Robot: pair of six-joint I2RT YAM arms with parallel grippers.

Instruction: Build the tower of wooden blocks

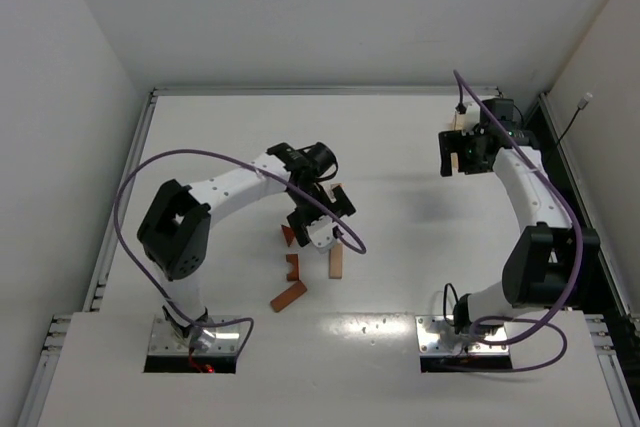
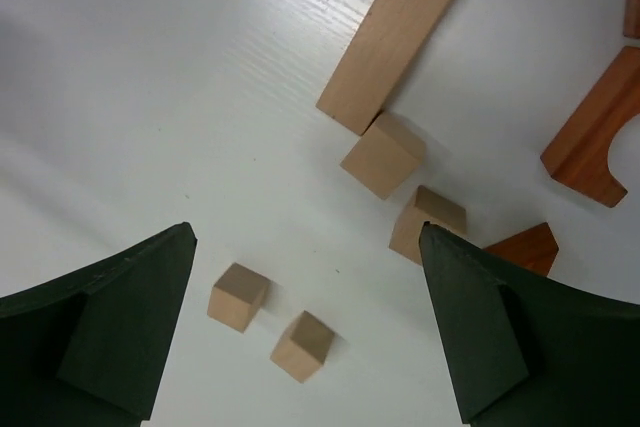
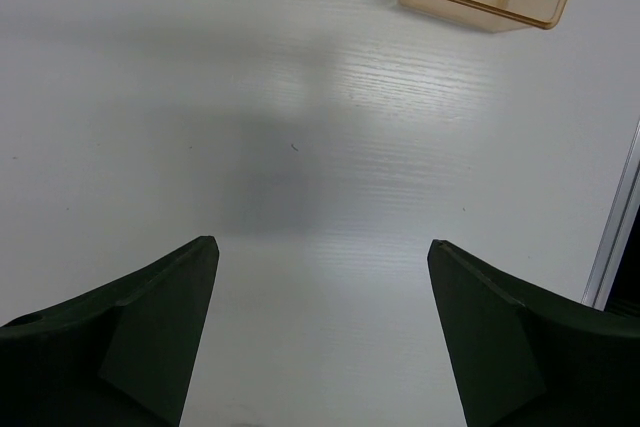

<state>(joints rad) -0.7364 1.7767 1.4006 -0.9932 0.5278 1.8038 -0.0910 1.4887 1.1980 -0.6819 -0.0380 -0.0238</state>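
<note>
Parted left jaws over scattered blocks [image 2: 383,157]

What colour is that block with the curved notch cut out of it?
The arch block is reddish-brown, best in left wrist view.

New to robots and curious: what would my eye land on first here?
The wood blocks lie scattered mid-table, tan cubes beside reddish pieces, no tower yet. The left tool hangs open just above them. The right tool hovers open at the far right, near an amber container.
</note>
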